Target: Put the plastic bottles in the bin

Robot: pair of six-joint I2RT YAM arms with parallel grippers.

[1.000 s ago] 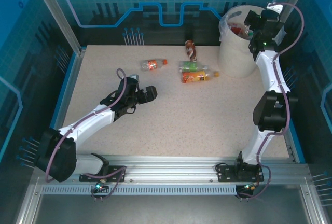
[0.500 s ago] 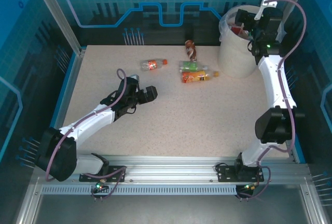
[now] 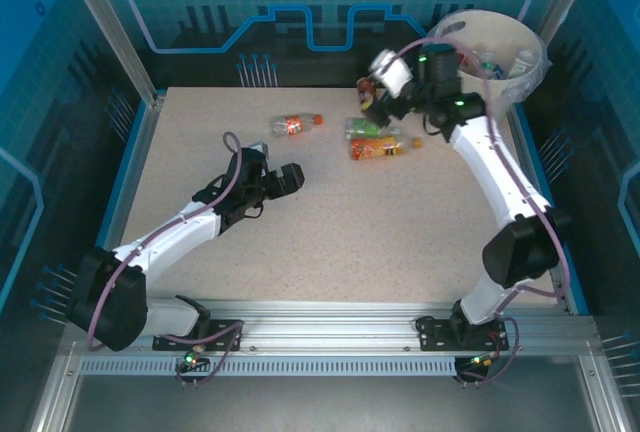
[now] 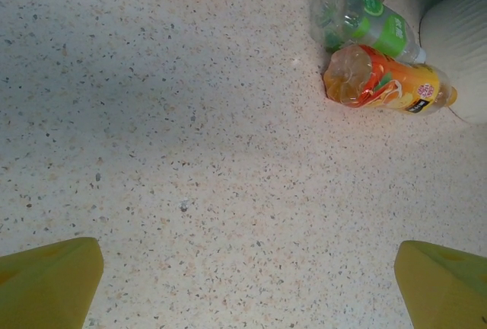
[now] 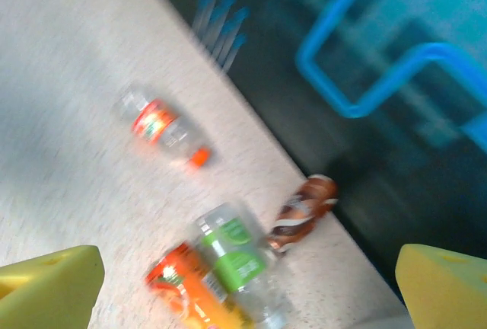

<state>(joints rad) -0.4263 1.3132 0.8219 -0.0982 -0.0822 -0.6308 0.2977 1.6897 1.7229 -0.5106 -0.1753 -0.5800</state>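
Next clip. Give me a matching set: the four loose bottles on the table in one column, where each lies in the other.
1. clear plastic bottle with red label and orange cap
2. clear plastic bottle with green label
3. plastic bottle with orange label
4. crumpled bottle with brown label

A. nearest the far edge of the speckled table
B. nearest its near edge
C. alone, farthest left
D. alongside the orange-label bottle, on its far side

Pairs: 1-C, 2-D, 3-B, 4-A

Bright, even light from above on my table (image 3: 330,222); the walls (image 3: 200,2) glow blue. My left wrist view is sharp, with a soft grey shadow across its upper left. My right wrist view is motion-blurred, the bottles (image 5: 236,257) smeared.
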